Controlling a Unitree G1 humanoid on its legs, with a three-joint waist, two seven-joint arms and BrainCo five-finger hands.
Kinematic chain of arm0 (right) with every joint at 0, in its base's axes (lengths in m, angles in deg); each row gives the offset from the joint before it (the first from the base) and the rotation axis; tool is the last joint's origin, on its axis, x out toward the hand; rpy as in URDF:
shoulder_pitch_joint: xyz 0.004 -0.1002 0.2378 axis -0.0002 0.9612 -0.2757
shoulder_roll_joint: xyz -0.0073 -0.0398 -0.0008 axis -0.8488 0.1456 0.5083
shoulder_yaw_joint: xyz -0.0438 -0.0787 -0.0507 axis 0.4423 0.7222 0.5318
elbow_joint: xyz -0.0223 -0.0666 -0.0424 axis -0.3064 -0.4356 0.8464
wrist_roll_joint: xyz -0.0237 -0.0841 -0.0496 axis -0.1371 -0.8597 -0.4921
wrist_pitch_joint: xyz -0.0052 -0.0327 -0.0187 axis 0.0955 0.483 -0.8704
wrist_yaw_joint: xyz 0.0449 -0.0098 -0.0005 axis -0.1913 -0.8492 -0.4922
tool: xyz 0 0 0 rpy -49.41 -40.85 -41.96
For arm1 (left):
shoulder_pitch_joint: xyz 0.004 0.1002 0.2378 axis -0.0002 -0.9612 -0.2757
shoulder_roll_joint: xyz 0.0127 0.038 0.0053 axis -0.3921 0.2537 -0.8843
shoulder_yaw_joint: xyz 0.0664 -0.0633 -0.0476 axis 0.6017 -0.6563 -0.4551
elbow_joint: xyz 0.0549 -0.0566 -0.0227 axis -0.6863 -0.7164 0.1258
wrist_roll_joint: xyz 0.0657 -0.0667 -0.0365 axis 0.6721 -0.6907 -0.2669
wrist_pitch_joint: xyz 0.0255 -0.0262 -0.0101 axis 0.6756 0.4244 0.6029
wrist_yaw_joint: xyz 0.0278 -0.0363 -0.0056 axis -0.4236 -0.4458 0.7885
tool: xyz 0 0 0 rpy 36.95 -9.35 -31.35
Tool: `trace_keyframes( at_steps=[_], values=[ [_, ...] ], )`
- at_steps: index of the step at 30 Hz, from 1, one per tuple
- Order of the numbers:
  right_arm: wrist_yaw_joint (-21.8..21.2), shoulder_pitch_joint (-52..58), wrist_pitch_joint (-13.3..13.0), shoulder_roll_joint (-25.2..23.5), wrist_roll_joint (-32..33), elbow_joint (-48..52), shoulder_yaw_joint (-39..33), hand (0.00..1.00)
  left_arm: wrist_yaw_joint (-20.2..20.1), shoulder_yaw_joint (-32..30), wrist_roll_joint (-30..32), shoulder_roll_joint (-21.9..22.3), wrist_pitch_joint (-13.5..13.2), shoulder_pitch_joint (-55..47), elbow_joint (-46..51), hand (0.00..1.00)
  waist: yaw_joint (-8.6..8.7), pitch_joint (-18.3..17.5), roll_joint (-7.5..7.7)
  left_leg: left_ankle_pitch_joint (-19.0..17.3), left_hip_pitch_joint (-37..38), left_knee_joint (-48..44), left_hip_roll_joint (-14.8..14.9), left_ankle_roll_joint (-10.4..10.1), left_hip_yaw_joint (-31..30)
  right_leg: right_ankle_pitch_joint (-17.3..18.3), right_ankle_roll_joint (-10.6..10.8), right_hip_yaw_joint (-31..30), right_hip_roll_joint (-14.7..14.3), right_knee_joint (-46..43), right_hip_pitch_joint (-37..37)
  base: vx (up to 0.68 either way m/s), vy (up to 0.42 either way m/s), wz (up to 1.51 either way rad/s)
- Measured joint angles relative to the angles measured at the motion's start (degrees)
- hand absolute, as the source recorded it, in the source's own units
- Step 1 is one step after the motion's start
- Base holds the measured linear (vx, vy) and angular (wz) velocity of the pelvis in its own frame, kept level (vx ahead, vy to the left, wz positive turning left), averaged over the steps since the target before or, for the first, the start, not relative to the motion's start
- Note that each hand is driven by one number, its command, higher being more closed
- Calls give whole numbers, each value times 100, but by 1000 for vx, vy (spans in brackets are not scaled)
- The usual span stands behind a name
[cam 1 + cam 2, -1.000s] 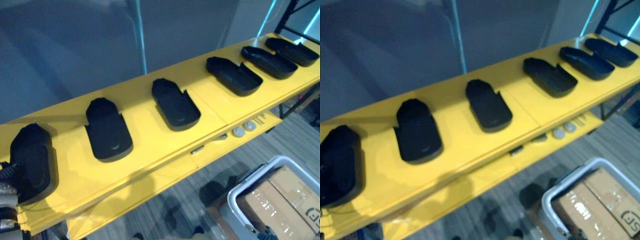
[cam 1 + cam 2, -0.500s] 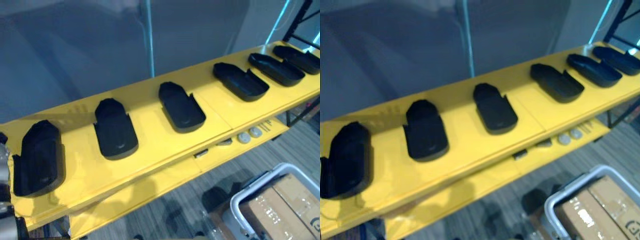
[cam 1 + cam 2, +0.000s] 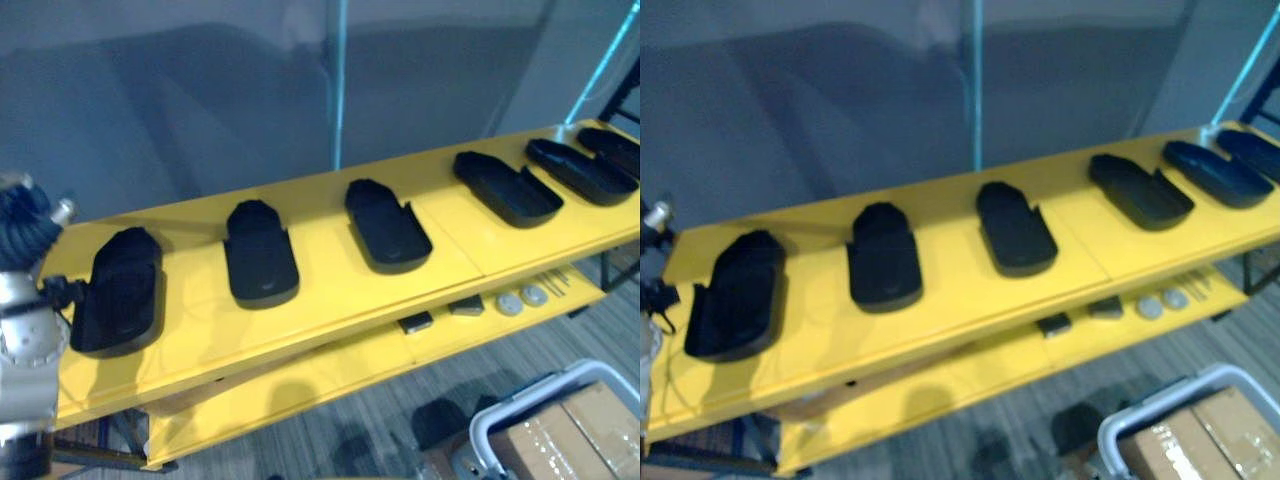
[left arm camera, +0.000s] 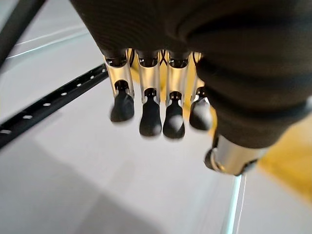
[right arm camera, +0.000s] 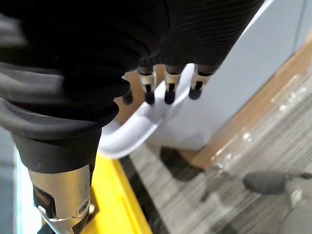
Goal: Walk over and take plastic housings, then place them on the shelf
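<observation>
the whole head view has swung since a second ago, so the row now sits further right and less tilted, but that is the camera and not the parts: all six plastic housings lie where they lay on the yellow shelf (image 3: 330, 290). what has really changed is the left arm. its dark cover was low at the corner against the leftmost housing (image 3: 118, 290) and now stands higher at the view's left edge, just beside that housing and not holding it. in its wrist view the left hand (image 4: 150, 114) points upward with fingers closing, nothing between them and the thumb, with a grey wall beyond. the right hand (image 5: 168, 85) is slack and likewise empty, above the rim of the white bin (image 3: 520, 420) that holds a cardboard box (image 3: 575, 450). the second housing (image 3: 260, 255), third housing (image 3: 388, 222) and fourth housing (image 3: 507, 187) are spaced well apart along the top board, and two more sit at the far right end. i judge the leftmost one released and this placement finished. with both hands free, the next step would be fetching another housing if any remain.
</observation>
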State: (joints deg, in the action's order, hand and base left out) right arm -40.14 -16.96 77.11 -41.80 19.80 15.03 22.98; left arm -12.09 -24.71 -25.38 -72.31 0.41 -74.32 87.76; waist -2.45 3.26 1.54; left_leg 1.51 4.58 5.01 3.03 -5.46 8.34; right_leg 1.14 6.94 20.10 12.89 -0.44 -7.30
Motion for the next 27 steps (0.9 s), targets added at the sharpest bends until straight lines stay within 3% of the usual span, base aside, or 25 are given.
trace_keyframes(
  at_steps=[4,6,10,16,18,21,27],
  values=[
    [-75,-68,136,26,40,-61,-59,0,-1236,61,-62,152,118,-497,102,100,-172,-12,1,44,-26,3,-8,10,-170,13,-26,180,-9,23,-100,-12,-27,27],
    [-139,-196,154,30,145,-133,-115,0,-2201,263,-190,158,496,-631,41,100,-193,-7,7,74,-9,8,-15,15,-303,54,-94,348,-15,25,-225,-26,-12,35],
    [-243,-520,147,96,318,-162,-155,0,-3131,688,-270,165,726,-604,-396,100,-267,26,-15,73,33,12,-13,14,-310,62,-99,366,-23,62,-286,-15,2,3],
    [-439,-750,150,107,323,-286,-227,0,-3604,1223,-477,165,704,-568,-1553,100,-268,105,96,69,23,14,-15,10,-301,61,-99,372,-38,140,-312,18,-8,0],
    [-450,-732,152,109,324,-295,-266,0,-3588,1330,-519,159,553,-548,-1781,100,-269,127,133,59,16,14,-20,4,-298,59,-101,380,-39,170,-326,48,-15,3],
    [-492,-815,159,144,320,-413,-261,0,-3381,1500,-515,150,313,-496,-2013,100,-286,131,119,47,40,14,-31,-8,-304,56,-99,452,-37,203,-400,34,-10,9],
    [-559,-1070,181,176,306,-516,-235,0,-2577,1849,-393,306,360,-369,-2378,100,-222,177,-48,42,80,14,-18,-13,-290,43,-77,468,-49,227,-469,0,-1,1]
  ],
)
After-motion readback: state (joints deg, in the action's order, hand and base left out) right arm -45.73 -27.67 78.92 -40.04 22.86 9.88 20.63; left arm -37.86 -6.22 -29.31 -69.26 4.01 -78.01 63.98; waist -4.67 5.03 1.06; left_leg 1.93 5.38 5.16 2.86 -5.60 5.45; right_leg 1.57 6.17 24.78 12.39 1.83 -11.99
